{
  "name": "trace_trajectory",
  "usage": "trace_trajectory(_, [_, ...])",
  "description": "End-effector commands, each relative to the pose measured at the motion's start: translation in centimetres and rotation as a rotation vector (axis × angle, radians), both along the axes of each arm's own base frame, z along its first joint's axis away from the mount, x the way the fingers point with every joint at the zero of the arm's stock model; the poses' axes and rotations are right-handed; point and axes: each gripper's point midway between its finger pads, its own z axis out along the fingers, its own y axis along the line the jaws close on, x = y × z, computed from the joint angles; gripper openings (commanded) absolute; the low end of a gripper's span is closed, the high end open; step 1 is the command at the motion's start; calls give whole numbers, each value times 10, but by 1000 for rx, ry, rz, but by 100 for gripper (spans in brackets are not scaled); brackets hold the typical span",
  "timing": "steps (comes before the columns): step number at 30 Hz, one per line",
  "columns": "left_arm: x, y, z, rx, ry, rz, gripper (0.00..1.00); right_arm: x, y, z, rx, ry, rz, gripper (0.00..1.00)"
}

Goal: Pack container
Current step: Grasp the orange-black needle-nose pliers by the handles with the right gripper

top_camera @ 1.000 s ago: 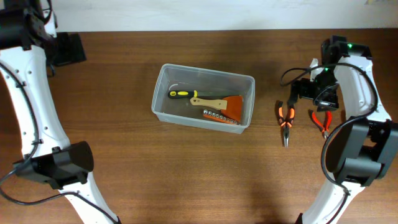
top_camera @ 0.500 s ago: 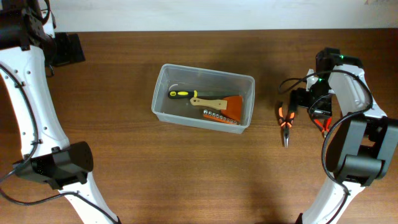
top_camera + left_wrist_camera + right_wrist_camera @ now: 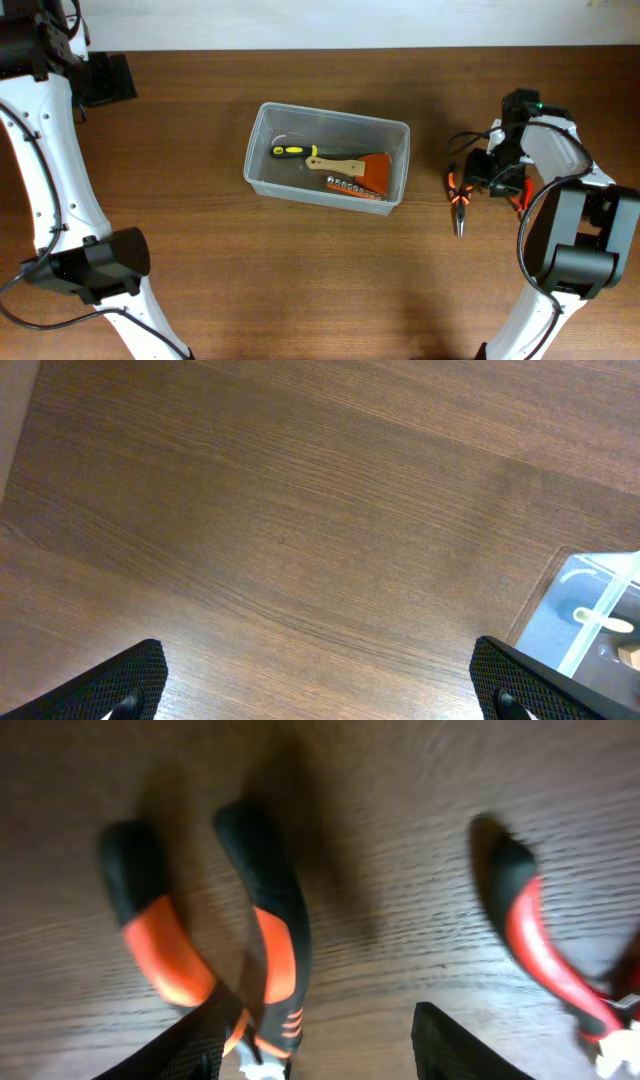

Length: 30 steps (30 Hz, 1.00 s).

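The clear container (image 3: 262,170) stands mid-table and holds a yellow-handled screwdriver (image 3: 292,151), a wood-handled scraper with an orange blade (image 3: 352,166) and a strip of sockets (image 3: 354,188). Its corner shows in the left wrist view (image 3: 592,610). Orange-and-black pliers (image 3: 459,192) lie to its right on the table. Red pliers (image 3: 518,200) lie further right, partly under the right arm. My right gripper (image 3: 488,172) is open and low over the orange pliers (image 3: 262,920), whose joint sits by its left finger (image 3: 320,1055). The red pliers (image 3: 540,955) lie off to its right. My left gripper (image 3: 108,80) is open and empty (image 3: 320,695).
The wooden table (image 3: 300,280) runs to a pale wall at the back. The left arm's base (image 3: 95,265) stands at the front left and the right arm's base (image 3: 575,265) at the front right.
My right gripper has moved almost straight down towards the orange pliers. The left arm and the container's contents have not moved.
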Motion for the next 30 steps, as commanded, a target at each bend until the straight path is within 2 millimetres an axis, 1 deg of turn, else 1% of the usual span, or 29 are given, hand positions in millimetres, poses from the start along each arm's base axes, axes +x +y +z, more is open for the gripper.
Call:
trace_trajectory(1, [-3,2,5,2,-10,22,99,-10,4,-13,18,24,-18,60])
trace_trajectory(5, [-3,2,5,2,-10,22,99,-15,5,-23,19,26,-18,59])
trace_trajectory(9, [-3,2,5,2,-10,22,99,-16,5,-29,21,24,-31,54])
trace_trajectory(11, [-3,2,5,2,-10,22,99,-17,6,-31,21,22,-49,50])
trace_trajectory(15, [-3,2,5,2,-10,22,99,-17,6,-33,20,23,-63,48])
trace_trajectory(19, [-3,2,5,2,-10,22,99,-18,6,-33,20,25,-62,35])
trace_trajectory(25, [-3,2,5,2,-10,22,99,-19,6,-33,21,30,-63,28])
trace_trajectory(28, [-3,2,5,2,-10,22,99,-21,6,-33,23,39,-63,20])
trace_trajectory(30, [-3,2,5,2,-10,22,99,-23,7,-32,23,47,-63,19])
